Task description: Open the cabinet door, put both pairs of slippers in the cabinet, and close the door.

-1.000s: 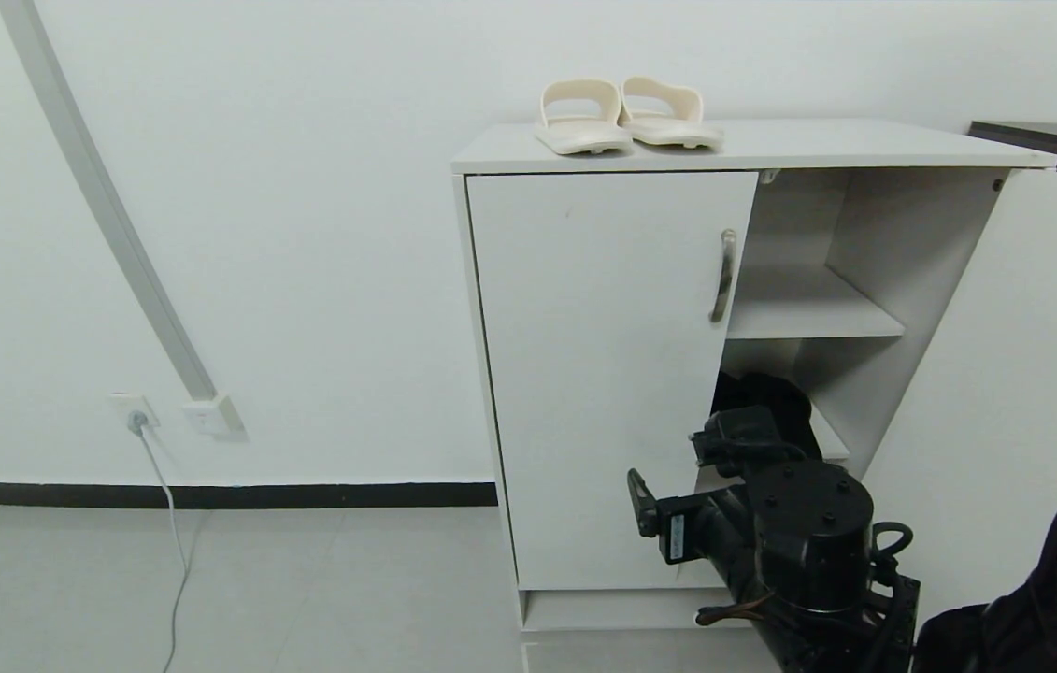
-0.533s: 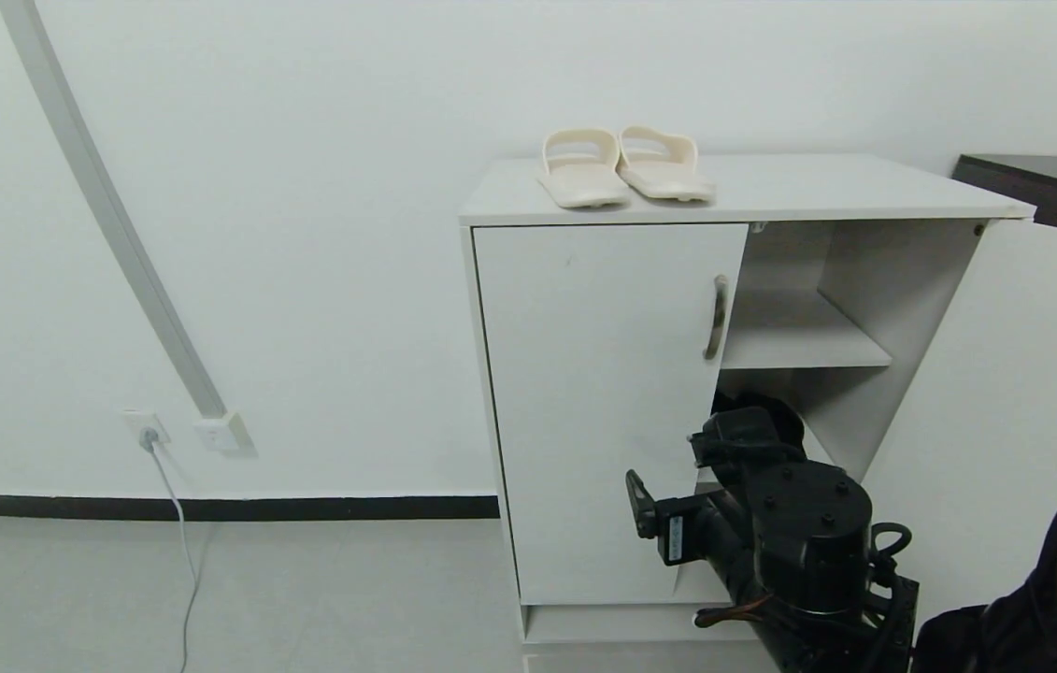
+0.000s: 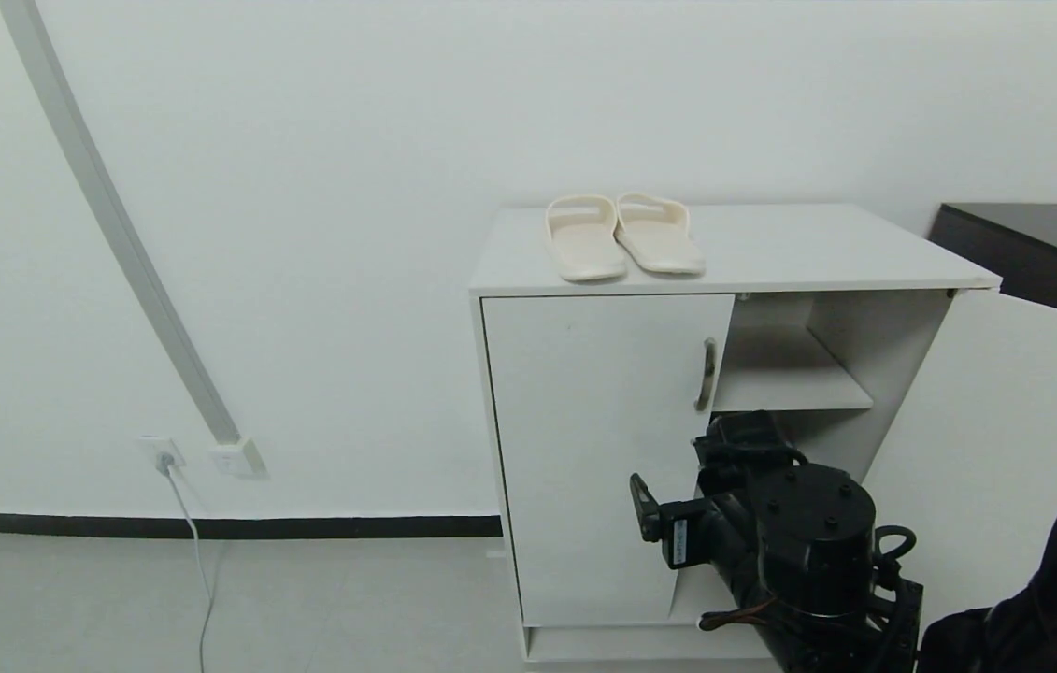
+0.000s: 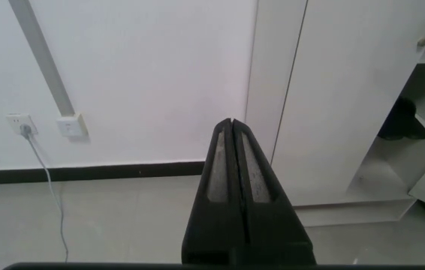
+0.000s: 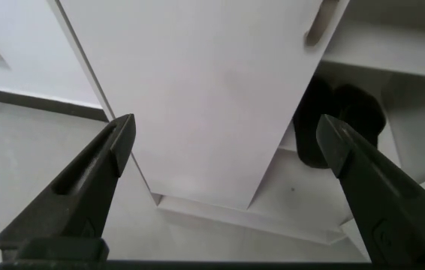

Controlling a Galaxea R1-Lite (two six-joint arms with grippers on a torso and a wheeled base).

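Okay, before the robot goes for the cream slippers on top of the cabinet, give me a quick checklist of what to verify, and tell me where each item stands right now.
1. Right door swung open: ok.
2. Black slippers inside the lower compartment: ok.
3. Cream slippers side by side on the cabinet top, nothing on them: ok.
4. Right gripper open and holding nothing: ok.
5. Left gripper open for a grasp: not ok, it is shut.
6. Room on the shelf for the pair: cannot tell, the closed left door hides part of it.
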